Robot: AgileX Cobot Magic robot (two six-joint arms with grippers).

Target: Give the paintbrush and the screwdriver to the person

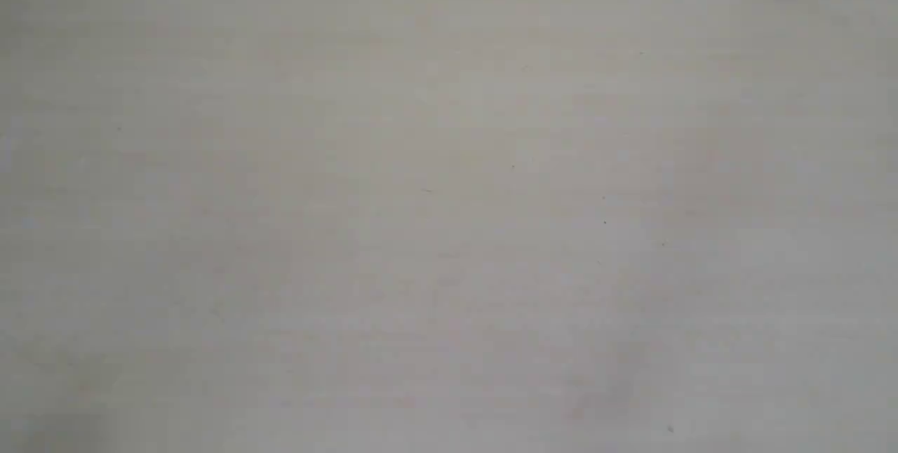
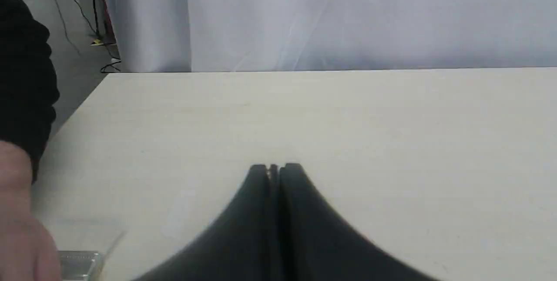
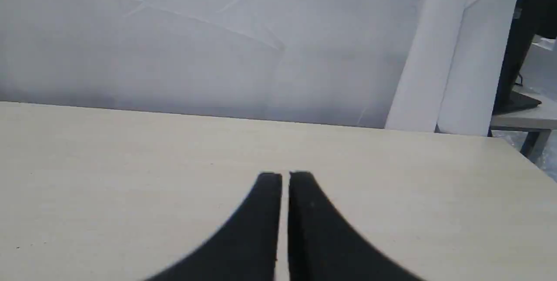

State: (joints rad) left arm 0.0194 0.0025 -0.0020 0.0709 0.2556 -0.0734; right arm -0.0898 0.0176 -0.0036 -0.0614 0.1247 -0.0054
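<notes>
The exterior view holds only the bare pale table (image 1: 449,214); no gripper, paintbrush or screwdriver shows there. In the left wrist view my left gripper (image 2: 275,168) hovers over the table with its black fingers pressed together and nothing between them. At that picture's edge is the person's hand (image 2: 19,229) with a dark sleeve (image 2: 24,76). Right beside the hand lies a silver metal ferrule (image 2: 80,263) with a faint pale blur beyond it, apparently the paintbrush, mostly cut off. My right gripper (image 3: 283,175) is shut over bare table, a thin slit between its fingers. The screwdriver is out of view.
A white curtain (image 2: 348,15) hangs behind the table's far edge (image 2: 330,70). Cables lie on the floor (image 2: 87,33) past one corner. Beyond the other corner stand a white draped post (image 3: 439,55) and a grey side table (image 3: 528,118).
</notes>
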